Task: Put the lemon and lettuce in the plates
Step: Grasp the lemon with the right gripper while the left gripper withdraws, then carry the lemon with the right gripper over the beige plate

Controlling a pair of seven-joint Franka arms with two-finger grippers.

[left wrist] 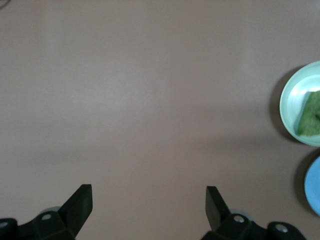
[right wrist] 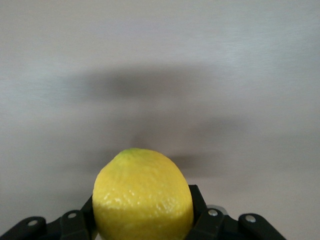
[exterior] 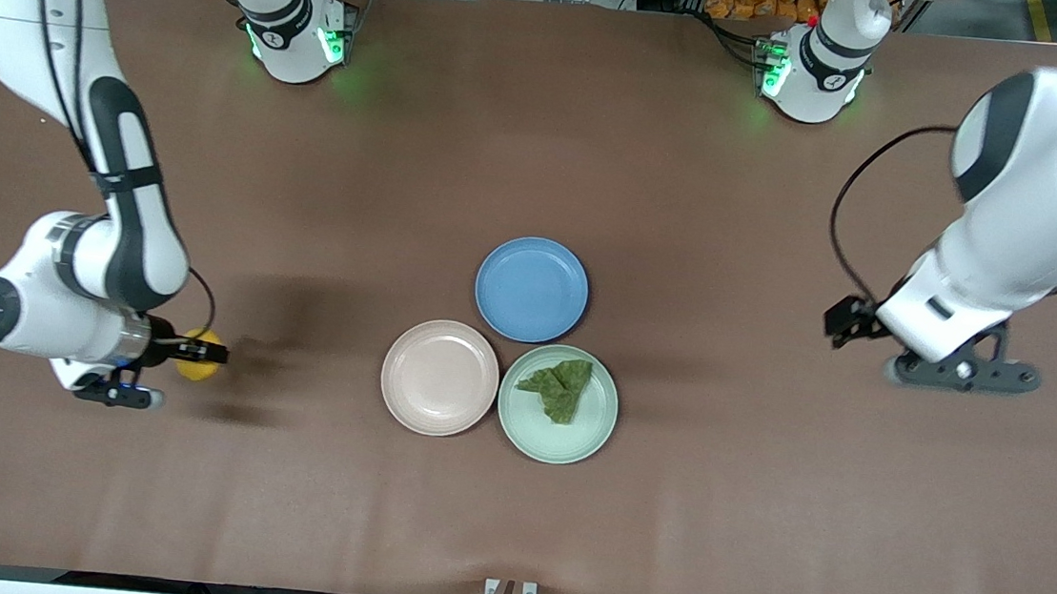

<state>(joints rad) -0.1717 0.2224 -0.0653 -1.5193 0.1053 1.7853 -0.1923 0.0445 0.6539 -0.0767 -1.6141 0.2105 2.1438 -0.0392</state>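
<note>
Right gripper (exterior: pixel 198 356): mine, at the right arm's end of the table, well apart from the beige plate. My fingers (right wrist: pixel 200 207) pinch the lemon from both sides.
Lemon (exterior: pixel 197 356): yellow, dimpled skin, clamped between my right fingers above the bare brown table (exterior: pixel 510 506), with its shadow on the tabletop below; it is in no plate yet. The right wrist view shows it filling the gap between the black finger pads.
Beige plate (exterior: pixel 440 377): round, shallow, nothing in it. This is my landmark for the rest.
Blue plate (exterior: pixel 531 289): just beside the beige plate and farther from the front camera; nothing in it.
Green plate (exterior: pixel 528 417): touching or nearly touching the beige plate, on the side toward the left arm's end of the table, about as near the front camera.
Lettuce (exterior: pixel 562 387): dark green crinkled leaf lying in the green plate, on the part of it nearest the blue plate. The left wrist view catches its edge too.
Left gripper (exterior: pixel 850 321): mine, moving over bare table toward the left arm's end, well apart from the beige plate. My fingers (left wrist: pixel 80 202) are spread wide with nothing between them.
</note>
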